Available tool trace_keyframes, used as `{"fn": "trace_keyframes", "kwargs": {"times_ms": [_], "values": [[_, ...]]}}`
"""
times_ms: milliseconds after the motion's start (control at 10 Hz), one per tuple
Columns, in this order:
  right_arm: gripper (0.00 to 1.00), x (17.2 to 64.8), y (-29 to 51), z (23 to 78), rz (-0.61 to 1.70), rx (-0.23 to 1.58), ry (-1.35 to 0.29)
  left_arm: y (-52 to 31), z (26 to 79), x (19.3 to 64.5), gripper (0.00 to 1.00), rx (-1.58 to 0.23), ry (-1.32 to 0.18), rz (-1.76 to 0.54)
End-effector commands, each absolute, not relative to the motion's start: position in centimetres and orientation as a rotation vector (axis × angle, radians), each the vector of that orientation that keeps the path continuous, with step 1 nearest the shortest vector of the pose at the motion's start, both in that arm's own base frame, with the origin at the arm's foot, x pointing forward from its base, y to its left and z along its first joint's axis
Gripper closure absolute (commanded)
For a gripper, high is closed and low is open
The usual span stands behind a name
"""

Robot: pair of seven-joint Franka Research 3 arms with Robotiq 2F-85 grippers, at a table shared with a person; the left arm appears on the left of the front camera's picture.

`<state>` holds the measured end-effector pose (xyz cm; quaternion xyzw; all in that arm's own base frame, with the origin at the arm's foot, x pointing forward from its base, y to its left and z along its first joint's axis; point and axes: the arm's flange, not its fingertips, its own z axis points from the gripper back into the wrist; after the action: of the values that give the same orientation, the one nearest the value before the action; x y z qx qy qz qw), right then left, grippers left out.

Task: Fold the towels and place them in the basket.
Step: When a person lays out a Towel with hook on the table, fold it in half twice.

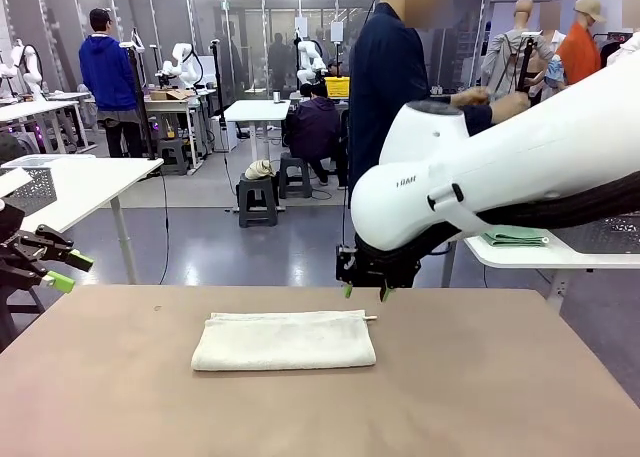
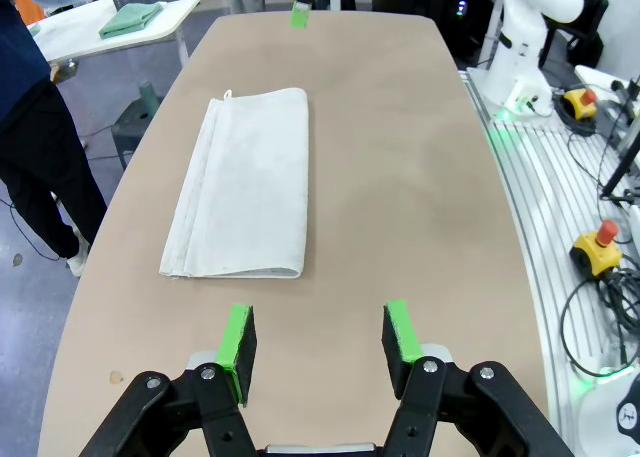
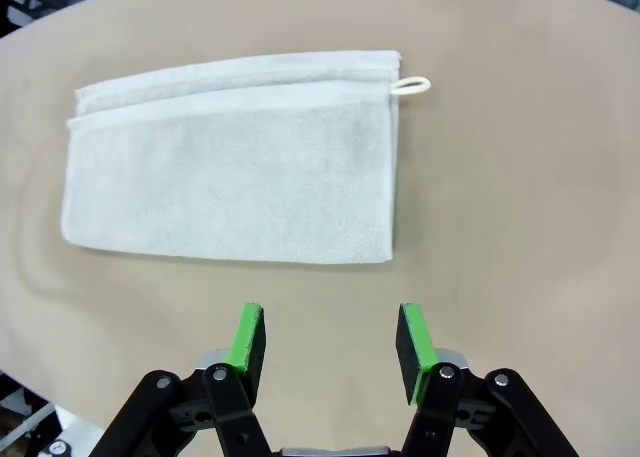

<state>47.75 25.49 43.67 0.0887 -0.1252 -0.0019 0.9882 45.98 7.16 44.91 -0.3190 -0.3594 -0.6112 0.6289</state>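
Although the cream towel [image 1: 284,340] lies folded on the surface [image 1: 480,397], your left gripper [image 2: 320,339] and right gripper [image 3: 328,340] hold fingers apart, empty; basketing not yet done.

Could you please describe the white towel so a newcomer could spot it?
Start at the brown table. Near its middle lies the cream towel, folded into a long rectangle. Unlike the green towel on the white table behind, it is pale and has a small loop at one corner.
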Motion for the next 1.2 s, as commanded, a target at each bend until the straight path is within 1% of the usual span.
{"fn": "trace_keyframes", "kwargs": {"times_ms": [0,400,1100], "values": [[0.33,49.3,26.5,41.7,-0.06,0.146,-0.254,7.1,44.9,45.6,0.34,-0.727,-0.83,-1.398],[0.33,51.4,26.8,37.1,-0.085,0.095,-0.176,7.1,44.9,45.6,0.34,-0.727,-0.83,-1.398],[0.33,53.8,26.8,32.2,-0.111,0.056,-0.229,7.1,44.9,45.6,0.34,-0.727,-0.83,-1.398]]}}
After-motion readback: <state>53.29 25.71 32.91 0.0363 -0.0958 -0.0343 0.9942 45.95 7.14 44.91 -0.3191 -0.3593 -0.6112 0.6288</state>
